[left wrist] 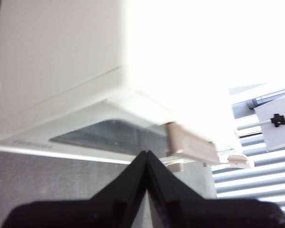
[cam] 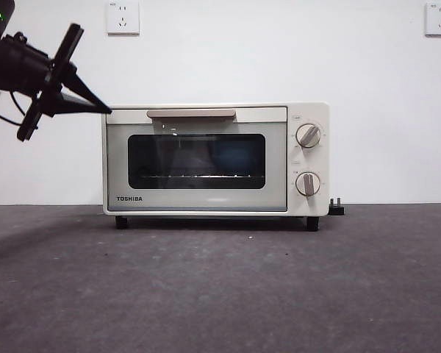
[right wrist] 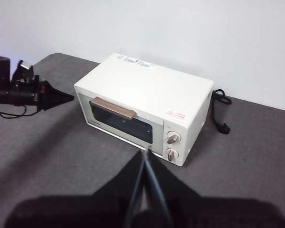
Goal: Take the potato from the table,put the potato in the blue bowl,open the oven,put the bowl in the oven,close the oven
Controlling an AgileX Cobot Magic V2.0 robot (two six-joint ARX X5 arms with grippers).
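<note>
While the cream-white boxy TOSHIBA toaster oven sits with its door flush and its beige bar handle up at the top edge, it reads as already closed. Through the dark glass window only the wire rack is clear; there is a faint bluish patch behind the glass, so the blue bowl and potato may be inside, but I cannot confirm either. Neither is on the worktop.

Left end effector hangs in the air just off the oven's upper corner on the handle side, tips pressed together, holding nothing. My read: it is drawing away from the oven, the close step being done.

Right end effector hangs high, well back from the oven front, tips together, empty. Judging by that standoff, it is a waiting arm.

Dark grey mottled worktop is matte and slightly rough. Black power cord lies behind the oven, unplugged end on the surface. Plain white wall behind carries two white sockets.
</note>
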